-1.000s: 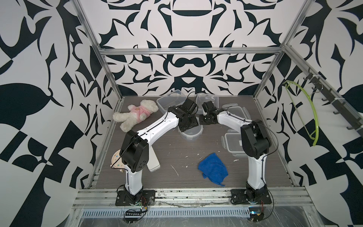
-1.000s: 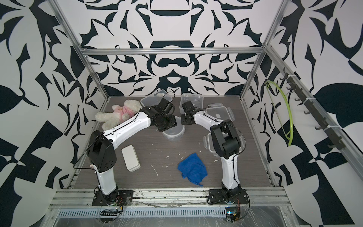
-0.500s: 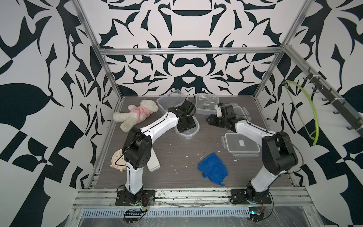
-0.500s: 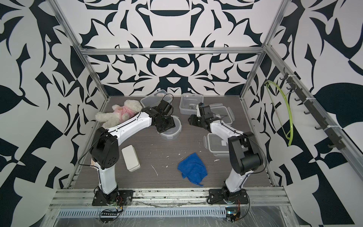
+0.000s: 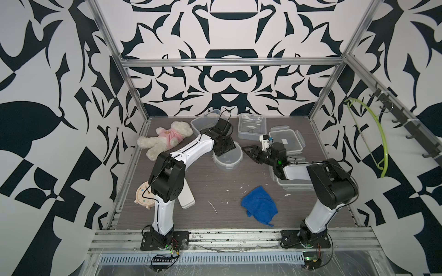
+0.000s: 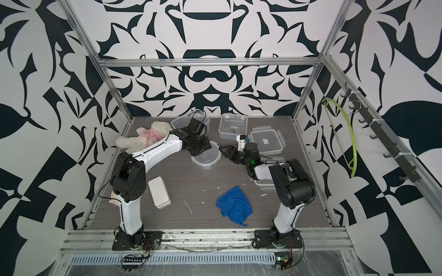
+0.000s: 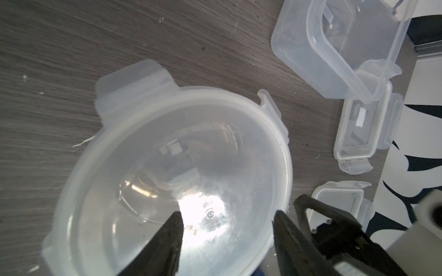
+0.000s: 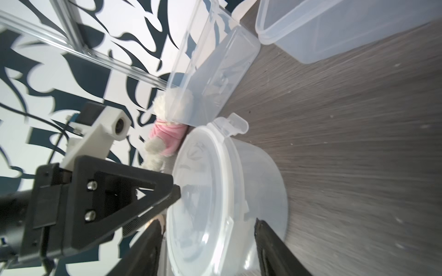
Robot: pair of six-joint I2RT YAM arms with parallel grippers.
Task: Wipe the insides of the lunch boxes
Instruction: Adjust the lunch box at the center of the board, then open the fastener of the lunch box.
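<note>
The round lunch box (image 5: pixel 228 159) (image 6: pixel 207 159) stands mid-table with its lid on. My left gripper (image 5: pixel 223 150) (image 7: pixel 227 215) hovers over that lid, open, one fingertip (image 8: pixel 175 192) at the lid's top. My right gripper (image 5: pixel 246 149) (image 8: pixel 207 222) lies low beside the box's right side, open, its fingers framing the box. An open rectangular lunch box (image 5: pixel 252 125) sits at the back. Another rectangular lunch box (image 5: pixel 205 120) leans tilted at the back left. Two loose lids lie on the right: one with a sticker (image 5: pixel 285 141), one under my right arm (image 5: pixel 295 185). A blue cloth (image 5: pixel 259 205) lies crumpled at the front.
A teddy bear (image 5: pixel 167 141) lies at the back left. A small clock (image 5: pixel 143 194) and a flat white case (image 5: pixel 186 198) sit beside my left arm's base. A green hanger (image 5: pixel 373 133) hangs on the right wall. White crumbs dot the table.
My right gripper has gone from shut to open, and its arm has folded down toward the right. The left arm has hardly moved.
</note>
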